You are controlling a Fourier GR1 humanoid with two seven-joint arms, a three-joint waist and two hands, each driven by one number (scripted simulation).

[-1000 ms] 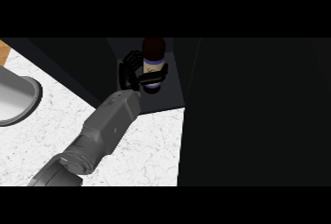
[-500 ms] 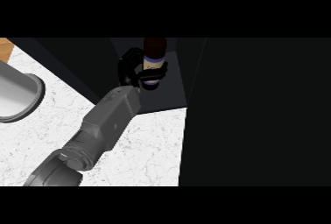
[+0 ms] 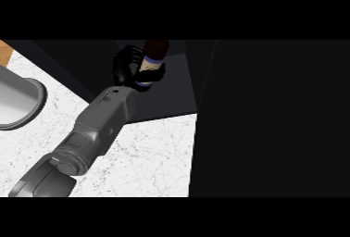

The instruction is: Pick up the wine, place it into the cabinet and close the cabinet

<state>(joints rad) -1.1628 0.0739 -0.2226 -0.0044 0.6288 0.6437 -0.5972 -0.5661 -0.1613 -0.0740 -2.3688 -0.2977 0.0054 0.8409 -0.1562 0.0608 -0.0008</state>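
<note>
Gripping the wine [image 3: 153, 58], left hand [image 3: 130, 69] curled round it.

one wine bottle [image 3: 153, 59], one hand [image 3: 127, 69], one cabinet [image 3: 273, 115], one grey round vessel [image 3: 17, 104], one counter [image 3: 147, 152].

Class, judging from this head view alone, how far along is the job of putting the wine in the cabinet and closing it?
Done: the wine is picked up; the left hand is curled round it. In hand: the bottle is held over the dark cabinet floor, past the white counter; whether it rests there cannot be told. Left: letting go, withdrawing and closing the cabinet; the dark panel at the right may be its open door.
</note>
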